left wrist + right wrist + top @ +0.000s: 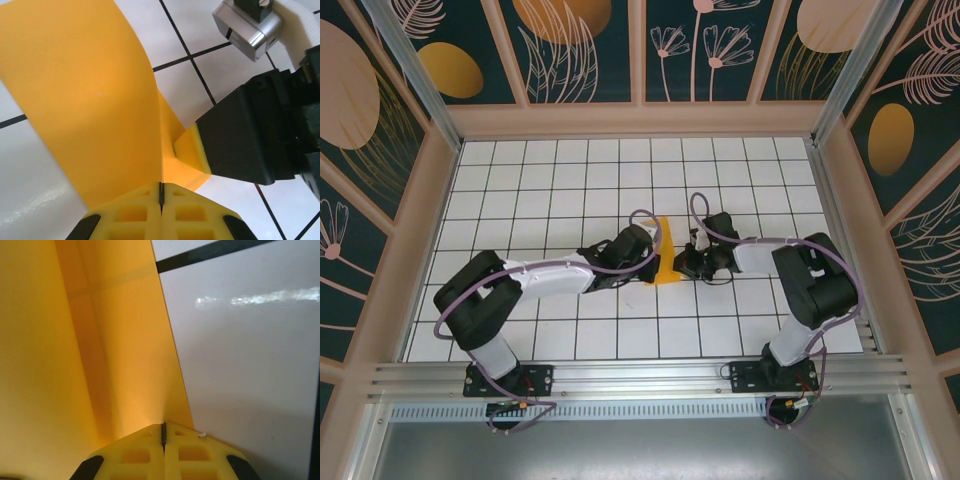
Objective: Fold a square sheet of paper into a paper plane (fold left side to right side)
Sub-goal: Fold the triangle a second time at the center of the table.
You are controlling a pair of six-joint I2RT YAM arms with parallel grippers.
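The square sheet of paper [665, 256] is bright orange and stands folded up as a narrow strip on the white tiles, between the two arms. My left gripper [650, 252] is shut on its left side; in the left wrist view the yellow jaws [161, 194] pinch a ridge of the paper [85, 100]. My right gripper [686, 263] is shut on the right side of the paper; its yellow fingertip [192, 150] presses the paper close to the left jaws. In the right wrist view the right gripper [163, 432] pinches the orange paper [100, 340], which rises away from it with a crease line.
The white grid-tiled table [560, 180] is boxed in by wooden frame walls [428, 200] on three sides. An aluminium rail [640, 375] runs along the near edge by the arm bases. The right wrist's silver camera housing [245, 25] hangs over the tiles.
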